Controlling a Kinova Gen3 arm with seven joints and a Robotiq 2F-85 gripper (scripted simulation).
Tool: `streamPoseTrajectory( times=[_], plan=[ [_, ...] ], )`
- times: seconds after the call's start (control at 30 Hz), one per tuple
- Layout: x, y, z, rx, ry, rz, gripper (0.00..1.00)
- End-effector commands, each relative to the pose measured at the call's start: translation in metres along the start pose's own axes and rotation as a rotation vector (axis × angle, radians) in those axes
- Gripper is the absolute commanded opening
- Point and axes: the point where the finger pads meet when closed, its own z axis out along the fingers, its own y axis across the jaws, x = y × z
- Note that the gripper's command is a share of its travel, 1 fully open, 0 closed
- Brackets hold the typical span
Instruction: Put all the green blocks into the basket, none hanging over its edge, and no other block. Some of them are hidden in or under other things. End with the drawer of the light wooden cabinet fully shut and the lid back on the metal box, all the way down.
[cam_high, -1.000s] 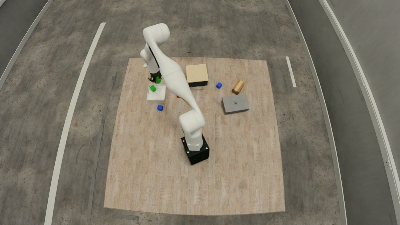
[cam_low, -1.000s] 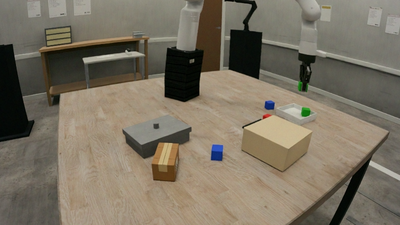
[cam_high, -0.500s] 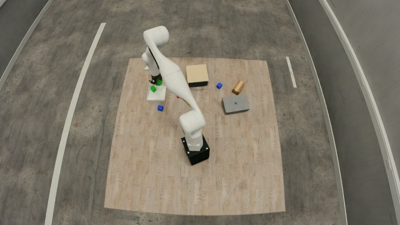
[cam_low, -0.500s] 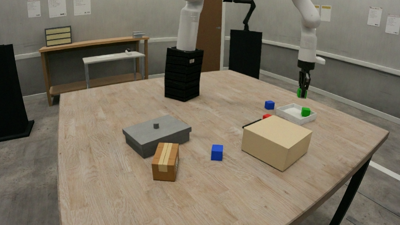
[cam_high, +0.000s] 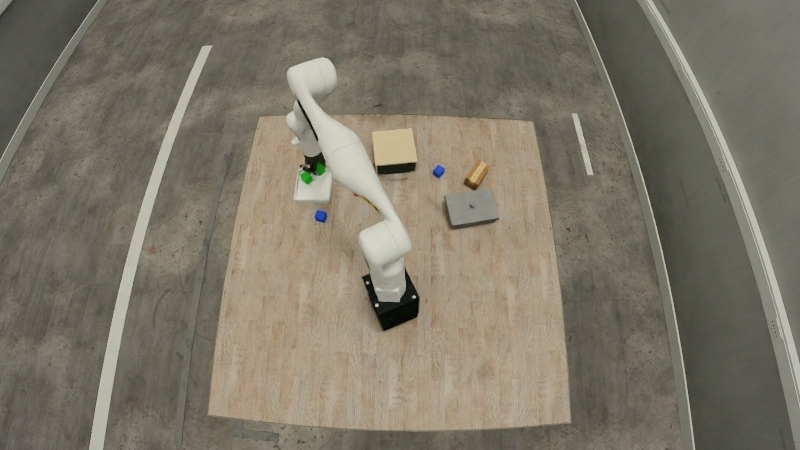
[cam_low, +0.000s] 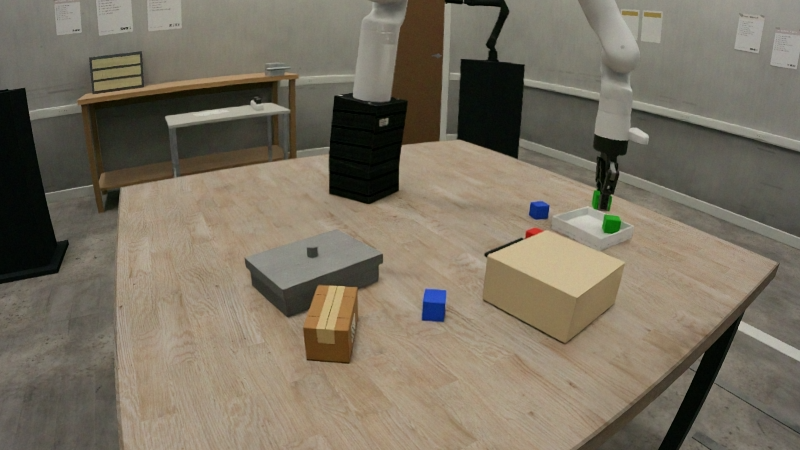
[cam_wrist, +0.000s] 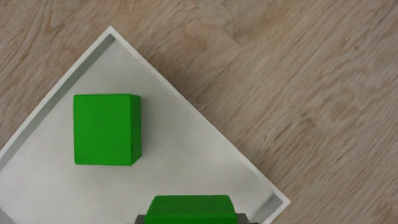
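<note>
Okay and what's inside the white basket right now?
One green block lies in the basket. A second is held above it in the gripper. In the wrist view, that held block hides part of the basket's floor.

One view looks nearly straight down on my whole table (cam_high: 391, 369) (cam_low: 268, 391) from high above, another looks obliquely across it from nearer, facing my base (cam_high: 411, 319) (cam_low: 366, 151), both sharing the tabletop and basket (cam_high: 312, 194) (cam_low: 581, 237) (cam_wrist: 188, 104), which my wrist view faces downward from close above.
</note>
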Motion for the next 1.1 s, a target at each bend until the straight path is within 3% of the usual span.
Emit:
streamPoseTrajectory(
  times=[0.0,0.4,1.07],
  plan=[
    [0.001,0.000,0.005,0.000,0.001,0.000,0.10],
    [0.001,0.000,0.031,0.000,0.001,0.000,0.10],
    [0.001,0.001,0.055,0.000,0.001,0.000,0.10]
  ],
)
